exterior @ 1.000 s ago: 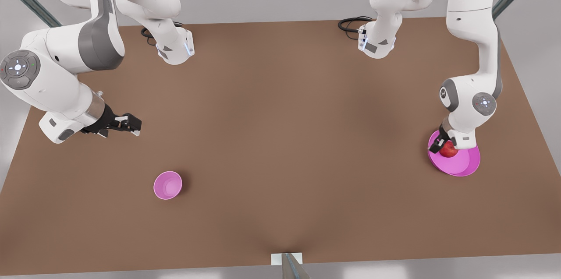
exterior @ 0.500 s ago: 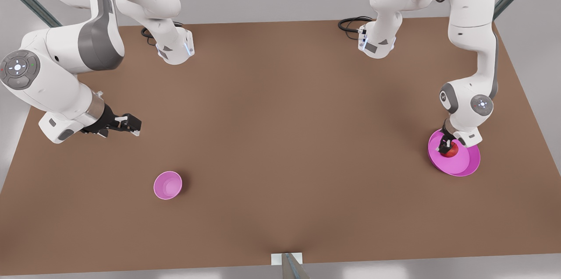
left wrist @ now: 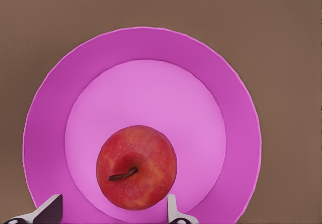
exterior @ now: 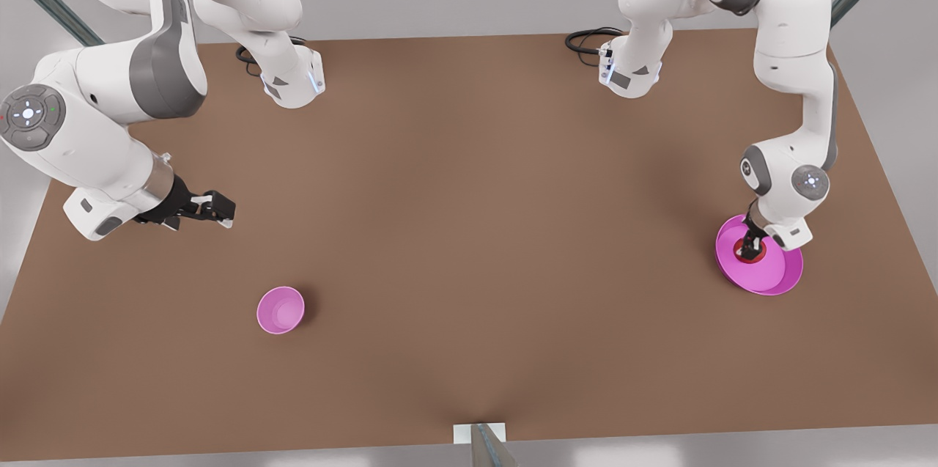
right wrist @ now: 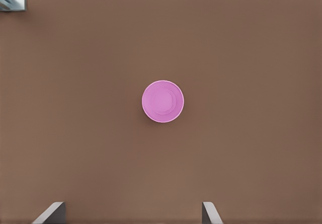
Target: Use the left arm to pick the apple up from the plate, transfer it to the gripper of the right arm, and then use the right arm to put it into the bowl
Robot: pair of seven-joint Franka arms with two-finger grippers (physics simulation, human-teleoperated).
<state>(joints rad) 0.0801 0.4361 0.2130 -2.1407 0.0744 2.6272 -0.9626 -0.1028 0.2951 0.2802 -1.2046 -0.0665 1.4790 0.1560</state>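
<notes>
Front view: left gripper (exterior: 750,243) low over apple (exterior: 753,253) on plate (exterior: 777,276), right edge of frame; right gripper (exterior: 212,212) waiting at left, bowl (exterior: 280,310) below it.

Left wrist view: fingers (left wrist: 173,211) spread wide, flanking apple (left wrist: 136,167), not gripping.

Right wrist view: fingers (right wrist: 211,214) spread, empty; bowl (right wrist: 162,101) mid-frame.

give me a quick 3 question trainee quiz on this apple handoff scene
1. True or false: the apple lies on the plate.
2. Which gripper is over the apple: A left gripper, B right gripper?
3. Fill in: the bowl holds ____.

Key: 1 true. 2 A; its fingers stand open either side of the apple. 3 nothing; the right gripper waits, open, apart from the bowl on the table.
</notes>
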